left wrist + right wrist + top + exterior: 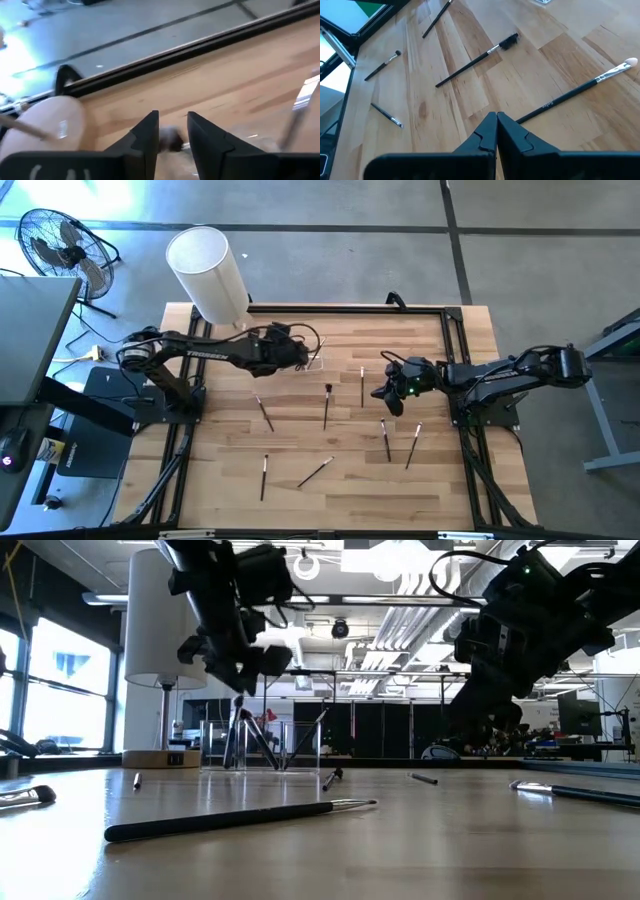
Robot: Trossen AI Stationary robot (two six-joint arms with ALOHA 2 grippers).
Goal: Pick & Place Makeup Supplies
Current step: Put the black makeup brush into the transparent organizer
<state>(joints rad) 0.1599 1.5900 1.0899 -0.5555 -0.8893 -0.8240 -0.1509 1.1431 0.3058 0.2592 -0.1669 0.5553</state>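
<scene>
Several thin makeup brushes lie flat on the wooden table, among them one (327,405) at mid-table, one (264,476) near the front and a pale-tipped one (570,97). A small clear holder (262,745) at the far middle has a few brushes leaning inside it. My left gripper (235,665) hangs just above that holder, open (172,132), with a dark blurred brush end (172,142) in the gap. My right gripper (386,395) hovers shut (496,127) over the table's right half, above the pale-tipped brush's handle. My left gripper stands open, slanting down over the clear holder, with the dark brush end (172,143) showing low in the gap between its fingers. I cannot tell whether either finger touches it.
A tall white cylinder (208,272) stands at the table's far left, close behind my left arm. A black frame (350,307) runs along the far edge and sides. More brushes (412,445) lie front right; bare wood lies at the front between them.
</scene>
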